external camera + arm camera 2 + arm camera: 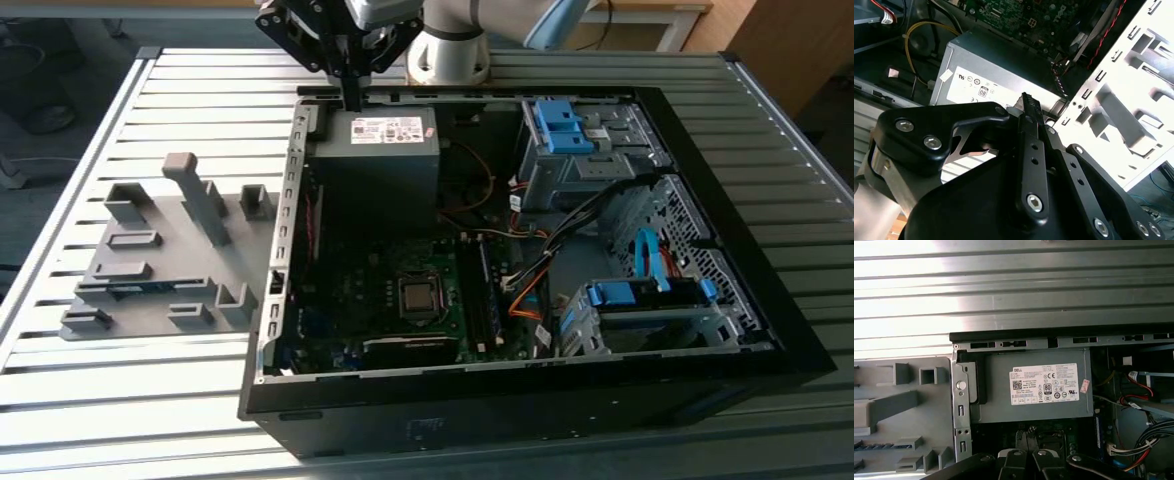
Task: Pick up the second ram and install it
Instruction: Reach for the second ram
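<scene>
One stick, the second ram [140, 288], lies edge-up in a slot of the grey holder tray [200, 318]. That is outside the case, to the exterior view's left of the power supply [374, 150] and nearer the exterior camera. My read is the slot holds it on edge so both long faces stay free for a pinch from above. Nothing is touching it.

The gripper [351, 92] hangs over the far edge of the power supply, by the case wall and well apart from the tray. Fingers are together with nothing between them, as the second wrist view shows. It looks parked high enough to clear the chassis rim.

The PC case [534, 390] lies on its side with the panel off, so the motherboard [400, 300] faces up, presumably for straight-down insertion. The RAM slots [483, 295] sit on the exterior camera's side of the power supply, next to the CPU socket [420, 297]. I can't tell whether one is already filled.
</scene>
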`<state>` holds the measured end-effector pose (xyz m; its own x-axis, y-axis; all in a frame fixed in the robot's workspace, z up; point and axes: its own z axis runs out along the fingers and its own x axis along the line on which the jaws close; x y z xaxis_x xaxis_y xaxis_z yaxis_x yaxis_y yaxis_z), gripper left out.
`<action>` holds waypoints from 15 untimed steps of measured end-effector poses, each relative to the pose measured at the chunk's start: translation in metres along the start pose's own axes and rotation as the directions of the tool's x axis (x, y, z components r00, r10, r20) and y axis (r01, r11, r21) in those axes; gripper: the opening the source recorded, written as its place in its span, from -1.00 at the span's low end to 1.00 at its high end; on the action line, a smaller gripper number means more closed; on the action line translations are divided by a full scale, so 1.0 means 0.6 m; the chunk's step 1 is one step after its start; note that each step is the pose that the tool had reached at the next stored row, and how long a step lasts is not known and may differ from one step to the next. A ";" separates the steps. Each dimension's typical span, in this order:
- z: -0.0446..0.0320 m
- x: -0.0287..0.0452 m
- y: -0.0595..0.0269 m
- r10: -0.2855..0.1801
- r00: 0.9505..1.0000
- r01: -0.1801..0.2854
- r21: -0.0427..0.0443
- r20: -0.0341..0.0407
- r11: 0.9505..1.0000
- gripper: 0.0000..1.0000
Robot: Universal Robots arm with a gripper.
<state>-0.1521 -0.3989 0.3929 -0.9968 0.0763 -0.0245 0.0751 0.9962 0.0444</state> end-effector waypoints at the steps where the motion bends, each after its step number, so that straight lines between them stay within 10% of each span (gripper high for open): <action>1: 0.000 0.000 0.000 0.000 1.000 0.000 0.000 0.000 1.000 -0.79; 15: 0.000 0.006 0.000 0.000 1.000 0.000 0.000 0.000 1.000 -0.79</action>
<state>-0.1554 -0.3989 0.3929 -0.9968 0.0763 -0.0245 0.0751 0.9962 0.0444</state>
